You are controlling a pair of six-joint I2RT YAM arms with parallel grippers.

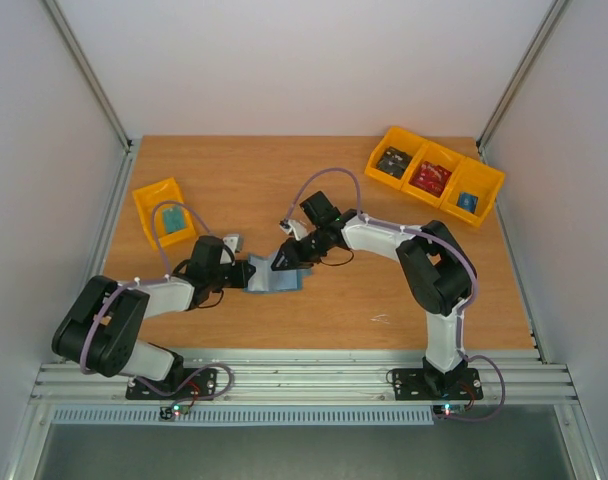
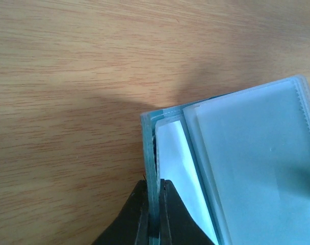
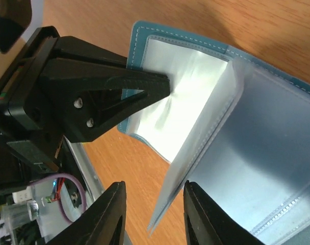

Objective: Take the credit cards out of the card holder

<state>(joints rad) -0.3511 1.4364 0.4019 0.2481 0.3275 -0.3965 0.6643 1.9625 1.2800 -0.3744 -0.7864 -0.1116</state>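
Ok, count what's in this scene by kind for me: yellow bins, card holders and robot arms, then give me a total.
Yellow bins: 4
Card holder: 1
Robot arms: 2
Total: 7

No text, label, brand, number or sign is legible in any view

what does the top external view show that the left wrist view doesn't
Only the top external view: the right hand at the open card holder, a row of yellow bins at the far right of the table, and a single yellow bin at the left.
Only the left wrist view: the left hand up close, shut on the holder's teal cover edge, and the clear sleeves inside.
Both: the card holder lying open on the wooden table.
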